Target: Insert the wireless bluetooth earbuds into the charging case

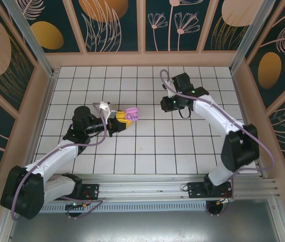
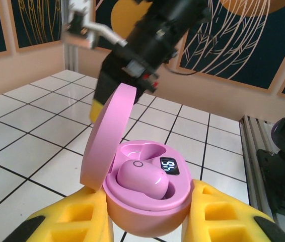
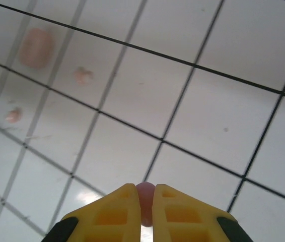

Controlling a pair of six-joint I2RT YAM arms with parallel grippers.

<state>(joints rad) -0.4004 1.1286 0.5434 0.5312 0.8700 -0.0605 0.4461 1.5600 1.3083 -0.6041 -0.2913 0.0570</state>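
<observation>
the yellow fingers (image 2: 77, 222) of the left gripper (image 2: 150, 206) sit at the bottom of the left wrist view, clenched on both sides of the pink charging case (image 2: 152, 224). its lid (image 2: 110, 136) stands open at centre left. one pink earbud (image 2: 140, 179) already lies in the nearer socket beside a small lit display (image 2: 169, 166), and the socket behind it (image 2: 145, 150) looks free. in the top view the case (image 1: 131, 114) is left of centre, well apart from the right gripper (image 1: 168, 103) at upper middle. at the bottom centre of the right wrist view that gripper (image 3: 146, 197) is pinched tight on a second pink bud (image 3: 145, 190), only a sliver of it showing between the tips, with tiled floor beyond. three pale blobs (image 3: 36, 48) at upper left are too blurred to name. the bud is likely very light, hard and smooth – it could easily squirt out or twist in the pinch. a hold across its rounded body seems best, leaving the end that goes into the socket free. the case is rigid and glossy, and holding it by the sides keeps the lid and sockets clear.
</observation>
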